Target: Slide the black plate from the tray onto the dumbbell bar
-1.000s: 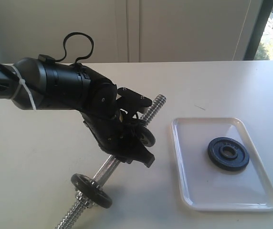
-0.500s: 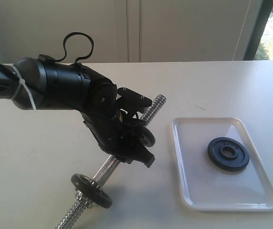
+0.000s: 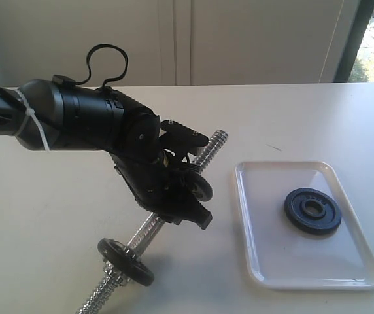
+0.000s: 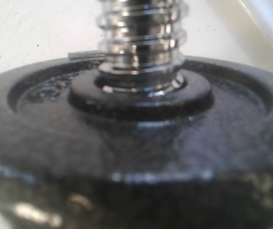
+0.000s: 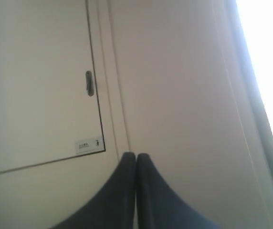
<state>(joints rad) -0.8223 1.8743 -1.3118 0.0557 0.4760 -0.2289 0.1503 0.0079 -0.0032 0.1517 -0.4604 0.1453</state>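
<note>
The black plate [image 3: 312, 210] lies flat in the white tray [image 3: 269, 186] at the right of the table. The chrome dumbbell bar [image 3: 146, 230] runs diagonally at the left, with a black disc [image 3: 125, 261] near its front end and another [image 3: 201, 188] farther along. My left gripper [image 3: 186, 204] is clamped on the bar just below that farther disc. Its wrist view is filled by a black disc [image 4: 127, 143] with the threaded bar [image 4: 141, 43] through it; the fingers are hidden there. My right gripper [image 5: 136, 160] is shut and empty, pointing at a wall.
The left arm's black body [image 3: 89, 124] hangs over the table's left half. The tray's near rim [image 3: 318, 285] sits close to the table's front. A pale wall with a door panel [image 5: 41, 95] fills the right wrist view.
</note>
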